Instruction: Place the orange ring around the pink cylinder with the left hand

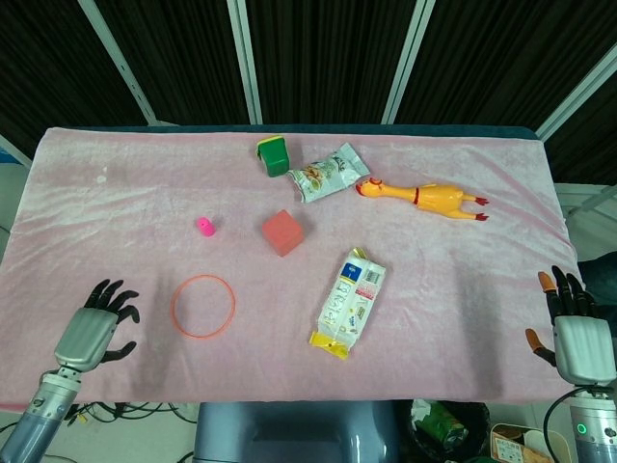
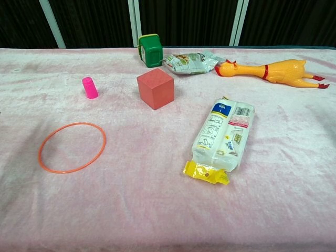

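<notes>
Head view coverage shows the left robot hand (image 1: 93, 326) positioned over the near left corner of the worktop (image 1: 116, 193), with its fingers spread and nothing held. It is located just left of the orange ring (image 1: 203, 306) but is not touching it. The right robot hand (image 1: 574, 323) is seen beyond the near right corner of the worktop, likewise spread and holding nothing. Neither robot hand appears in the chest view.

The orange ring is laid flat on the pink cloth toward the near left part of the worktop. The pink cylinder (image 1: 205, 226) is standing upright farther from the near edge, near the ring but clearly apart from it; no part of the cylinder lies inside the ring.

Other items are present and not involved: a red cube (image 1: 283, 232) near the centre, a green block (image 1: 274, 154) and a snack packet (image 1: 329, 172) toward the far edge, a rubber chicken (image 1: 424, 197) toward the far right, and a wrapped packet (image 1: 350, 301) near the middle of the near edge.

Task progress is judged to be at the start. The ring has not been grasped, lifted or carried. Remaining steps: the ring is to be picked up by the left robot hand, brought over the cylinder and lowered so that the cylinder is enclosed.
</notes>
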Robot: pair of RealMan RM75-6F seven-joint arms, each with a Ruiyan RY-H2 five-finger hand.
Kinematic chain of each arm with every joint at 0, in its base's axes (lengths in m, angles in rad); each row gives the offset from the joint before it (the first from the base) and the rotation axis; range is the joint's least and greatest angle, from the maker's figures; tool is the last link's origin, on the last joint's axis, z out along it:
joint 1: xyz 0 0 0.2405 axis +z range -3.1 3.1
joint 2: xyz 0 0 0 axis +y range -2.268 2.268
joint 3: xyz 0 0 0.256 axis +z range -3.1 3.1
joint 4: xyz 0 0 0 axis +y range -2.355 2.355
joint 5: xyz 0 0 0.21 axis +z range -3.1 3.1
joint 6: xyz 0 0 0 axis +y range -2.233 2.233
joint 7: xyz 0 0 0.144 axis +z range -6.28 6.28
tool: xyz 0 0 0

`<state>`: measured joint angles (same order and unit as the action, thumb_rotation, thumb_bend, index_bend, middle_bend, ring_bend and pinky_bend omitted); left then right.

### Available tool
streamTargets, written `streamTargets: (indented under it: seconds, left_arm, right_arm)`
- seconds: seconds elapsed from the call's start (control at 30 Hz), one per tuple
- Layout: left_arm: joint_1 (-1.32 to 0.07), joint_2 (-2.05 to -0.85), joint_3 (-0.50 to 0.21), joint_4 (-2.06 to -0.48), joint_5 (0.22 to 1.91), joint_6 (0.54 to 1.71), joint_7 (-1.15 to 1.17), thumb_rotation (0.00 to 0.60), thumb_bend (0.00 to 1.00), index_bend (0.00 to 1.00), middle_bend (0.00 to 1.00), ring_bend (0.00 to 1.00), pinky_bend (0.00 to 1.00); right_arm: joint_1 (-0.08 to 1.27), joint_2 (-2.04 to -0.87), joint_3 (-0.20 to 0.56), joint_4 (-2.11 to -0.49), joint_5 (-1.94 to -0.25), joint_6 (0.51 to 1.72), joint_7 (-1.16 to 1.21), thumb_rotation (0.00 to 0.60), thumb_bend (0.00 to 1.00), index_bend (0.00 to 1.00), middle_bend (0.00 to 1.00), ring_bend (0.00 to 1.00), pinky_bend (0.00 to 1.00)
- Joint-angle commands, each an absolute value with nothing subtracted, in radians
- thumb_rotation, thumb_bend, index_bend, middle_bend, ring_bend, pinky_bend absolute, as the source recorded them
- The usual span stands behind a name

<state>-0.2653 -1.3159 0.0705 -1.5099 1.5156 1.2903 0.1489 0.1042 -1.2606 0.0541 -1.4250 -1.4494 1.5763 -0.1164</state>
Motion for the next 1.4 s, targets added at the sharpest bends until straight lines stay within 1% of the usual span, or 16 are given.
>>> streamTargets:
  seconds: [0.03, 0.1, 0.27, 0.5, 0.8, 0.97, 1.13, 1.4]
  left_arm:
    - [-0.298, -1.362, 0.052, -1.484, 1.489, 1.235, 0.189, 0.6, 0.26, 0.5, 0.23, 0.03, 0.0]
    - [-0.311, -1.385, 0.04, -1.475, 1.479, 1.215, 0.201, 0.6, 0.28, 0.51, 0.23, 0.03, 0.0]
    - [-0.34, -1.424, 0.025, -1.466, 1.474, 1.181, 0.248, 0.6, 0.28, 0.53, 0.23, 0.03, 0.0]
    - [-0.375, -1.466, 0.024, -1.456, 1.484, 1.139, 0.351, 0.6, 0.28, 0.52, 0.23, 0.03, 0.0]
    - [-0.389, -1.489, 0.034, -1.46, 1.463, 1.103, 0.438, 0.6, 0.28, 0.54, 0.22, 0.03, 0.0]
    - [-0.392, -1.51, 0.035, -1.449, 1.463, 1.105, 0.466, 0.6, 0.28, 0.54, 0.22, 0.01, 0.0]
    - [-0.398, -1.515, 0.037, -1.451, 1.451, 1.092, 0.498, 0.6, 0.33, 0.54, 0.21, 0.01, 0.0]
    - [-0.406, -1.521, 0.038, -1.453, 1.43, 1.07, 0.527, 0.6, 0.33, 0.54, 0.2, 0.0, 0.0]
  right_arm:
    - [0.104, -1.261, 0.055, -1.419, -1.448, 1.566, -0.107, 0.6, 0.17, 0.0, 0.0, 0.0, 0.18]
    - [0.104, -1.262, 0.058, -1.418, -1.448, 1.562, -0.104, 0.6, 0.17, 0.0, 0.0, 0.0, 0.18]
    - [0.103, -1.264, 0.063, -1.417, -1.448, 1.555, -0.103, 0.6, 0.17, 0.0, 0.0, 0.0, 0.18]
    - [0.103, -1.265, 0.065, -1.41, -1.444, 1.532, -0.097, 0.6, 0.17, 0.0, 0.0, 0.0, 0.18]
    - [0.099, -1.263, 0.077, -1.406, -1.441, 1.527, -0.08, 0.6, 0.17, 0.0, 0.0, 0.0, 0.18]
    - [0.098, -1.263, 0.081, -1.405, -1.444, 1.525, -0.076, 0.6, 0.17, 0.0, 0.0, 0.0, 0.18]
    - [0.097, -1.262, 0.084, -1.404, -1.446, 1.523, -0.07, 0.6, 0.17, 0.0, 0.0, 0.0, 0.18]
    - [0.093, -1.261, 0.087, -1.404, -1.446, 1.52, -0.067, 0.6, 0.17, 0.0, 0.0, 0.0, 0.18]
